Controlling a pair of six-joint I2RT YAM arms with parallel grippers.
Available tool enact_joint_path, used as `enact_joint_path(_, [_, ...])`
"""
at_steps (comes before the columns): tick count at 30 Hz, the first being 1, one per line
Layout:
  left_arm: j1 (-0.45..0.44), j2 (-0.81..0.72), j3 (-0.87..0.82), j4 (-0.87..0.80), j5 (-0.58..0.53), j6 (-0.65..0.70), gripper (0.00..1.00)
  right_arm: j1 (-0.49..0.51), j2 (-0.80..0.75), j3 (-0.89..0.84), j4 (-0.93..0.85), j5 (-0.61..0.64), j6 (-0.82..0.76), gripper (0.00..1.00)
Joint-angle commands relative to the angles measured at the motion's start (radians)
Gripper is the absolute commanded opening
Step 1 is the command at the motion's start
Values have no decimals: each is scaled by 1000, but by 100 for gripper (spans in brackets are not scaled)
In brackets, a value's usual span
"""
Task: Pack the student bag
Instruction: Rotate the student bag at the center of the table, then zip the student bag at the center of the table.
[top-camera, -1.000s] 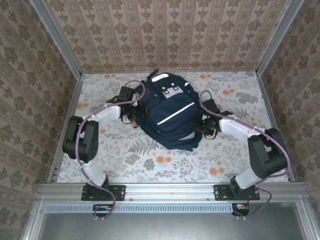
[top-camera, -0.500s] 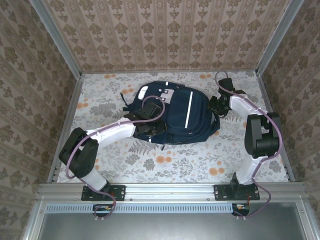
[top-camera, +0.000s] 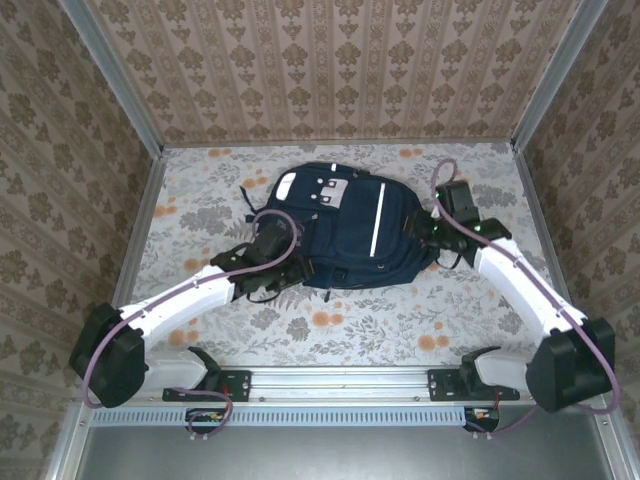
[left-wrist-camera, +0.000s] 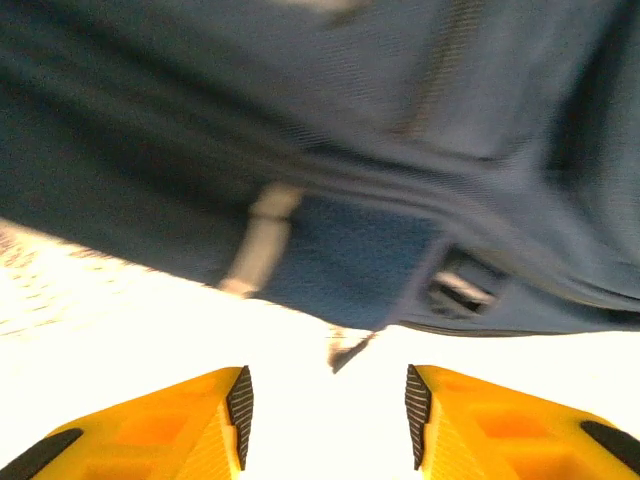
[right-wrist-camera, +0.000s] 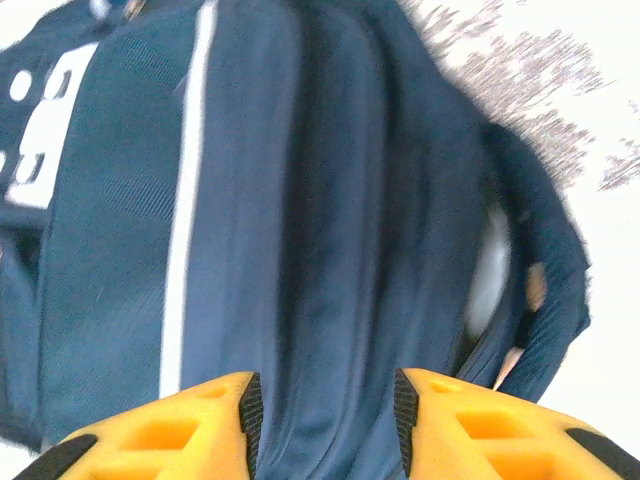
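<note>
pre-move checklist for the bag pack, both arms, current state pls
1. The left tool is open, nothing in it: ok.
2. The right tool is open and empty, pointed at the bag: ok.
3. The student bag lies flat on the table: ok.
4. Tools sit on opposite sides of the bag, well apart: ok.
5. Main compartment unzipped: cannot tell, wrist views are blurred.

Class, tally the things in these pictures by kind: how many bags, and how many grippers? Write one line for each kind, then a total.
Bags: 1, the navy bag
Grippers: 2, the left gripper and the right gripper
Total: 3
</note>
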Motion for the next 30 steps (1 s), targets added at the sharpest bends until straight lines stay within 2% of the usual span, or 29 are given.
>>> enact_joint_path(1, [45, -2, -55, 100, 51, -44, 48, 149, -44, -58, 12, 115, 73, 42])
enact_joint_path(7, [113, -29, -42, 67, 58, 8, 51, 459, 14, -100, 19, 292, 263, 43])
enact_joint_path(8, [131, -45, -44, 53, 59, 17, 57, 508, 48, -93, 17, 314, 295, 43])
enact_joint_path(11, [190, -103, -50, 7, 70, 66, 63, 619, 162, -43, 7, 360, 362, 42])
enact_joint_path(13, [230, -143, -39, -48, 72, 103, 75, 676, 256, -5, 7, 391, 398, 41])
enact_joint_path(19, [375, -259, -31, -173, 114, 169, 99, 778, 471, 120, 0, 426, 494, 38])
enact_joint_path(24, [418, -331, -39, -228, 146, 203, 100, 829, 581, 222, -53, 473, 550, 37])
enact_joint_path(30, [425, -372, -63, -243, 185, 197, 100, 827, 679, 297, -153, 496, 643, 39])
